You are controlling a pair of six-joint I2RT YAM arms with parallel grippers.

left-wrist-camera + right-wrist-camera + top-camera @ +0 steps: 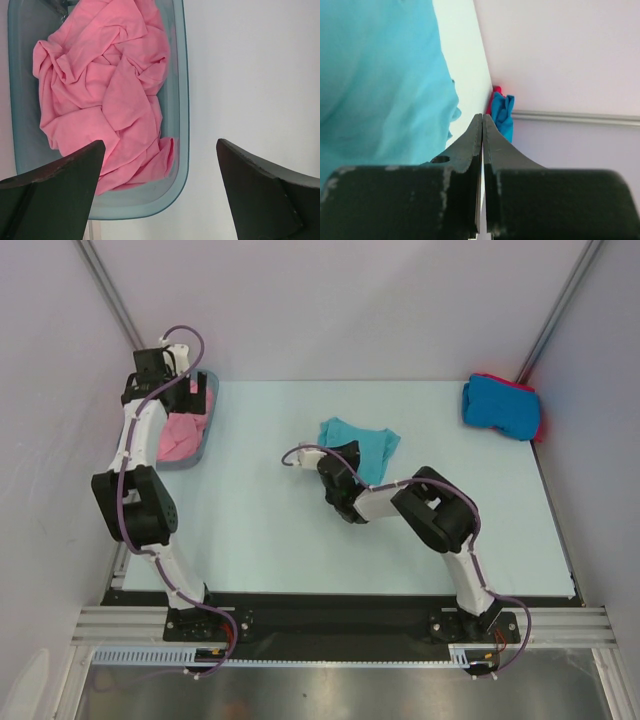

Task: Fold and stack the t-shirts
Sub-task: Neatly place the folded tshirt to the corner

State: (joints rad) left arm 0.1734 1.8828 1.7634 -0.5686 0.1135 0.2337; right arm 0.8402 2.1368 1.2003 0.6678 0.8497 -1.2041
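A crumpled pink t-shirt [105, 95] fills the grey-blue tub [181, 120] at the table's back left, also seen from above as the pink t-shirt [178, 436]. My left gripper [160, 142] hangs open over the tub, empty; from above, the left gripper [193, 392] sits at the tub. A teal t-shirt [365, 443] lies loosely spread mid-table. My right gripper [347, 455] moves above its near-left edge, rolled sideways. The right gripper [482, 116] is shut with nothing between its fingers, the teal t-shirt [380, 85] beside it. A folded bright blue t-shirt [498, 405] lies on a red t-shirt [541, 420].
The blue-on-red stack sits in the back right corner against the wall post [560, 310]. White walls close in the table at the left, back and right. The right arm's elbow [440, 510] stands over the table's near right.
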